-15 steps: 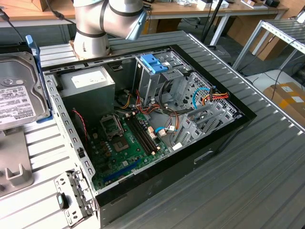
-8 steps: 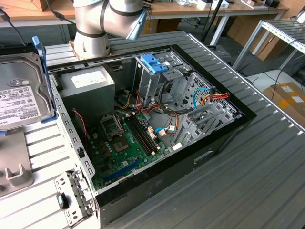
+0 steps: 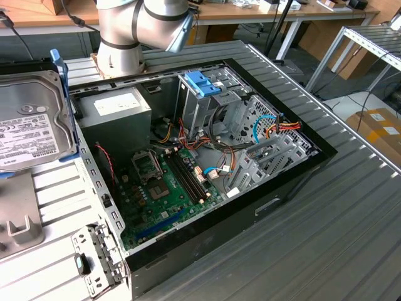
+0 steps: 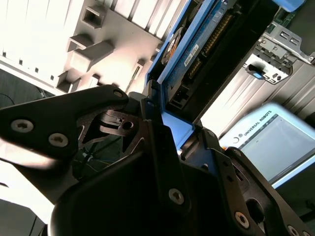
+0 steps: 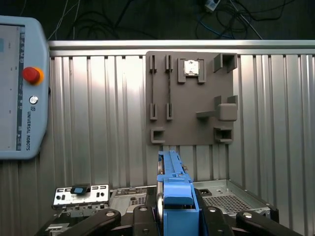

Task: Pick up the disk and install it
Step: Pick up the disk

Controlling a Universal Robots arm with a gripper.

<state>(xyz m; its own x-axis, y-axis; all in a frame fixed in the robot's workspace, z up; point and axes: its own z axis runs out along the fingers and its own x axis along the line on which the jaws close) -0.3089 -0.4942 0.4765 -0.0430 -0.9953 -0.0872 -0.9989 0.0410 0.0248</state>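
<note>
My jaws are clamped shut on the disk (image 5: 172, 179). One dark finger (image 5: 212, 219) presses each flat side of its light-blue carrier rail, so the gripper (image 5: 177, 219) holds it on edge with the drive running straight out ahead of me. In the second wrist view the gripper (image 4: 179, 135) pinches the rail end, and the disk (image 4: 197, 44) shows its circuit-board side. In the exterior view the disk (image 3: 28, 125) hangs lifted at the exterior view's left with its white label facing the camera, outside the opening of the computer case (image 3: 294, 169). Around the disk's free edges I see only air. The ribbed metal table (image 5: 98, 123) lies beyond my jaws. On it, straight past the disk's tip, lies one grey fixture plate (image 5: 189, 128) with a single small square part (image 5: 192, 68) seated in it. To one side of my jaws lies one teach pendant (image 5: 19, 88), and close by my fingers is one small metal bracket (image 5: 81, 195) with a blue tab. The case's top is wide open, and one bare blue bracket (image 3: 203, 83) stands in its drive cage. My arm (image 3: 144, 25) rises from its base behind the case.
</note>
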